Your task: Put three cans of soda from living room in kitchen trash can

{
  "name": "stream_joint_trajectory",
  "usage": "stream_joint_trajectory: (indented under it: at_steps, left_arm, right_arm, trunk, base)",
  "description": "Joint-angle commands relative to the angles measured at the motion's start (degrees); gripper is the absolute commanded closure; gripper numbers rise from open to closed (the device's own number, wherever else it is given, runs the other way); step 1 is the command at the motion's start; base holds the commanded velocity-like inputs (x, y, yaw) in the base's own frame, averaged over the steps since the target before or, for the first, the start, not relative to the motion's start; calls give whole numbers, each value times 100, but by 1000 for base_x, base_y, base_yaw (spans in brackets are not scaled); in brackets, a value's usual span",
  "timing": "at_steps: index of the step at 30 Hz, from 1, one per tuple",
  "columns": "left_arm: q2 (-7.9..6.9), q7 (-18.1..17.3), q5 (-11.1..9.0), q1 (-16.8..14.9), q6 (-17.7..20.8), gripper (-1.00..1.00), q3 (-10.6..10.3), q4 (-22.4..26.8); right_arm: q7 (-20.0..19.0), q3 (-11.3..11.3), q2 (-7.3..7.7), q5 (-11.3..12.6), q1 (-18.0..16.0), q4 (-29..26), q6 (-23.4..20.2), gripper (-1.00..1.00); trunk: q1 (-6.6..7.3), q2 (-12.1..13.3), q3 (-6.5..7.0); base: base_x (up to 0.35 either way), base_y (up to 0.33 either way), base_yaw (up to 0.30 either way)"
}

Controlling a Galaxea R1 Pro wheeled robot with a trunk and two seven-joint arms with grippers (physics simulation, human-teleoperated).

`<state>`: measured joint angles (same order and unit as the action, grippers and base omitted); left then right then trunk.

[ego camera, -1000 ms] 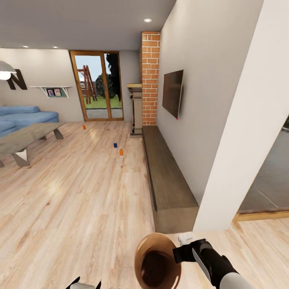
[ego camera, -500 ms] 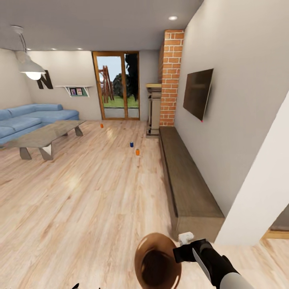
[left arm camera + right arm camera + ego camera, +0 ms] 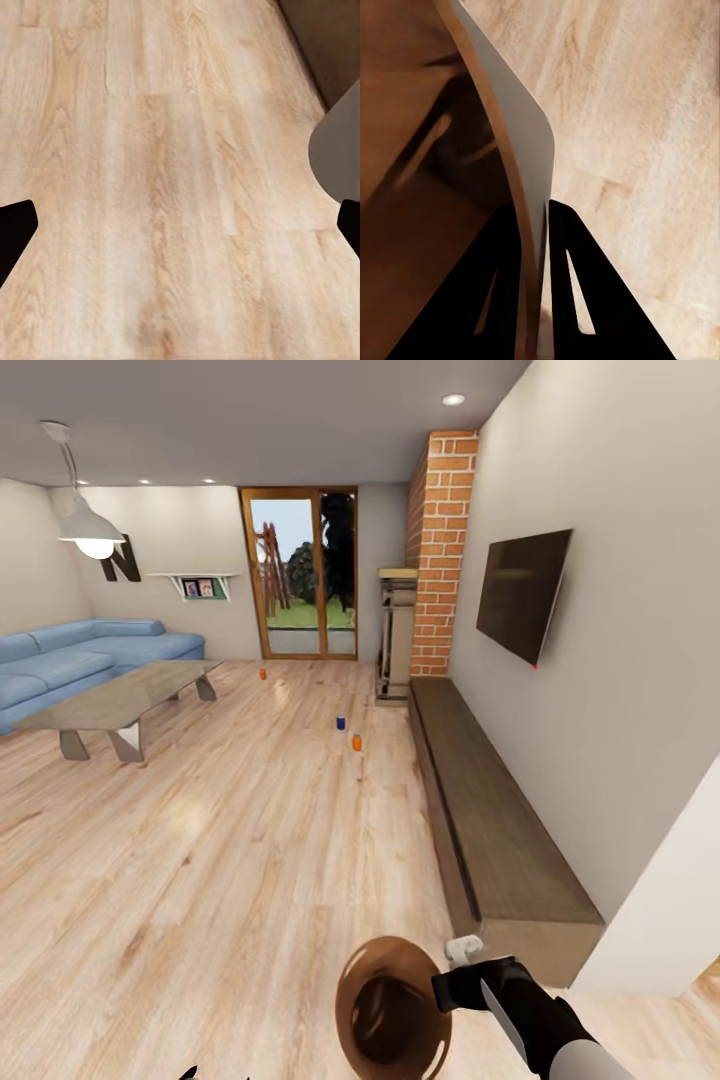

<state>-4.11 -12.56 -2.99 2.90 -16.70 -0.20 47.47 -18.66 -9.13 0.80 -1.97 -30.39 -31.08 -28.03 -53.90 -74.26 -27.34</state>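
Left claw: fingers spread wide, nothing between them, over bare wood floor. Far orange can, blue can, near orange can: upright on floor, well ahead, out on open floor left of long low cabinet. Right claw: clamped on trash can rim, one finger inside. Risk: thin rim hold could slip or bin swing while driving

We note two orange cans, one dark blue can, copper-brown bin interior, blue sofa, red-brick fireplace, pale wood-grain floor.
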Motion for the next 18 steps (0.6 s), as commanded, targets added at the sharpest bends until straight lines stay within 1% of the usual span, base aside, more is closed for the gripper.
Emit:
stream_joint_trajectory:
  at_steps: [1, 6, 9, 11, 12, 14, 15, 16, 17, 18]
  left_arm:
    - [-1, 1, 0, 0, 0, -100, -2, 0]
    - [-1, -18, -17, -4, 18, -100, 30, 3]
    - [-3, -29, -33, -28, 94, -100, 51, -31]
    - [-32, -28, -64, -94, 356, -100, 62, 44]
    - [-40, -25, -69, -142, 500, -100, 64, 114]
    - [-64, -22, -81, -453, 1216, -100, 68, 423]
    - [-71, -21, -84, -557, 1389, -100, 69, 495]
    - [-81, -22, -89, -798, 1707, -100, 67, 650]
    - [-92, -28, -84, -1201, 2138, -100, 66, 838]
    - [-95, -32, -83, -1330, 2267, -100, 66, 874]
  right_arm:
    - [-44, 10, -1, 91, -2, -4, -12, 100]
    - [-56, 16, 5, 93, -2, -7, -5, 100]
    - [-88, 26, 14, 105, -2, -10, -8, 100]
    - [-104, 30, 18, 117, -2, -11, -10, 100]
    - [-107, 30, 19, 121, -2, -11, -12, 100]
    - [-113, 39, 23, 130, -2, -13, -28, 100]
    - [-111, 43, 24, 131, -2, -15, -35, 100]
    - [-108, 51, 24, 132, -2, -17, -48, 100]
    - [-106, 64, 29, 135, -5, -22, -59, 100]
    - [-105, 67, 30, 137, -6, -23, -63, 100]
  trunk:
    - [0, 0, 1]
    - [0, 0, 1]
    - [0, 0, 1]
    - [0, 0, 1]
    - [0, 0, 1]
    - [0, 0, 1]
    - [0, 0, 1]
    - [0, 0, 1]
    - [0, 0, 1]
    - [0, 0, 1]
  base:
    - [173, 254, 1]
    - [177, 254, 0]
    - [185, 254, 0]
    - [202, 254, 0]
    - [207, 254, 0]
    - [218, 254, 0]
    - [227, 253, 0]
    - [234, 251, 0]
    - [240, 250, 0]
    - [242, 249, 0]
